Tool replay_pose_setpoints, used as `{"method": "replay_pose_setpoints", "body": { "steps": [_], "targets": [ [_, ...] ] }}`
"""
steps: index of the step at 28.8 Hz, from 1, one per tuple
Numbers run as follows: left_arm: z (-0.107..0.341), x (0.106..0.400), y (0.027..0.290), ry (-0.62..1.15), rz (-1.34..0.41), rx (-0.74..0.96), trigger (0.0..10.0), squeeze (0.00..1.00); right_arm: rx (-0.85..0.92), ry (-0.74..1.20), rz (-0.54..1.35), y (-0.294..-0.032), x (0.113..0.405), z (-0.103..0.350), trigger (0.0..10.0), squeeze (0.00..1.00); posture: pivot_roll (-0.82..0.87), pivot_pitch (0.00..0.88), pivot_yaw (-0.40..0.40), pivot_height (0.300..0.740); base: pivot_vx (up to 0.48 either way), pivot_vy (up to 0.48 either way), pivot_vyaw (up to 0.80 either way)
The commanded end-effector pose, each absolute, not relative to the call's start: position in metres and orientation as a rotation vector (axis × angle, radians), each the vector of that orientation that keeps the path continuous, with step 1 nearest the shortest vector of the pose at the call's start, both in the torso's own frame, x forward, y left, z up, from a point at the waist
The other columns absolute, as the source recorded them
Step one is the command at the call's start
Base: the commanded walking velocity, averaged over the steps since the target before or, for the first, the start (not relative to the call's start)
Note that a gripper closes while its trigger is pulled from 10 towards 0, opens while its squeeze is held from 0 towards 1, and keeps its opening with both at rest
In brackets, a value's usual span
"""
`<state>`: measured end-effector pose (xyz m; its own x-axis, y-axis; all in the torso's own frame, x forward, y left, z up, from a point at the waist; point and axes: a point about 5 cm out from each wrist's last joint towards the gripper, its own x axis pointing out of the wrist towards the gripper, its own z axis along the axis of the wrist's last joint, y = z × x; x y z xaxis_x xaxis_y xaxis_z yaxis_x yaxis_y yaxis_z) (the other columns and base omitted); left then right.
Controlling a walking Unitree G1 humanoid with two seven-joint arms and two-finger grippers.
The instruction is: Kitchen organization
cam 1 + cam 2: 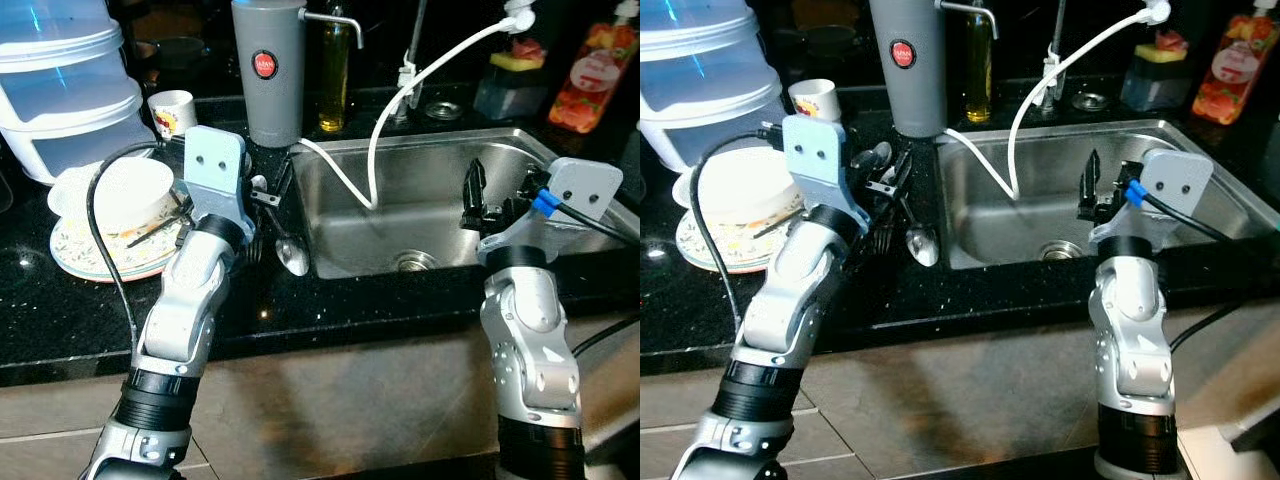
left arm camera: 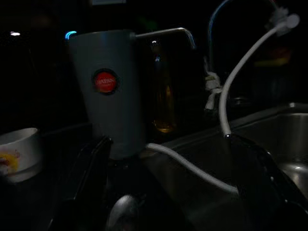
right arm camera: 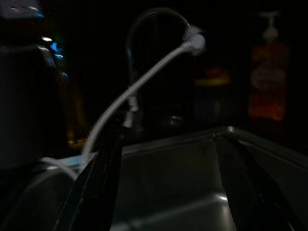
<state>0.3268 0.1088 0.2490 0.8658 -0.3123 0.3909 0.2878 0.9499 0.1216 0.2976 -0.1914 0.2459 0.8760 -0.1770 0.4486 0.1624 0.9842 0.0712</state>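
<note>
Hovering left gripper (image 2: 168, 192) above spoon (image 1: 291, 255), jaws apart

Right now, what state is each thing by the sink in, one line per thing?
left gripper: open, over the cutlery beside the sink
right gripper: open, holding nothing, over the sink
sink: basin bare, hose hanging into it
white hose: draped into the basin
spoon: lying on the counter
bowl: upright on a plate
</note>
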Motion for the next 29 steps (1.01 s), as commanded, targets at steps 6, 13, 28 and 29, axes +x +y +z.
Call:
{"method": "replay_pose_setpoints", "body": {
  "steps": [6, 13, 28, 29],
  "targets": [
    [0.2484, 0.3231, 0.1039, -0.410, -0.341, 0.073, 10.0, 0.00, 0.037, -0.485, -0.182, -0.1934, 0.2970, 0.2482, 10.0, 0.00, -0.01, 0.000, 0.033, 0.740, 0.000, 0.000, 0.00],
    [0.2476, 0.3220, 0.0995, -0.412, -0.352, 0.074, 10.0, 0.00, 0.039, -0.486, -0.180, -0.1926, 0.2971, 0.2484, 10.0, 0.00, -0.01, 0.000, 0.033, 0.740, 0.000, 0.000, 0.00],
    [0.2471, 0.3265, 0.1029, -0.395, -0.323, 0.066, 10.0, 0.00, 0.042, -0.486, -0.176, -0.1916, 0.2970, 0.2484, 10.0, 0.00, -0.01, 0.000, 0.034, 0.740, 0.000, -0.331, 0.00],
    [0.2471, 0.3265, 0.1029, -0.395, -0.323, 0.066, 10.0, 0.00, 0.042, -0.486, -0.176, -0.1916, 0.2970, 0.2484, 10.0, 0.00, -0.01, 0.000, 0.034, 0.740, 0.000, -0.439, 0.00]
  ]
}}
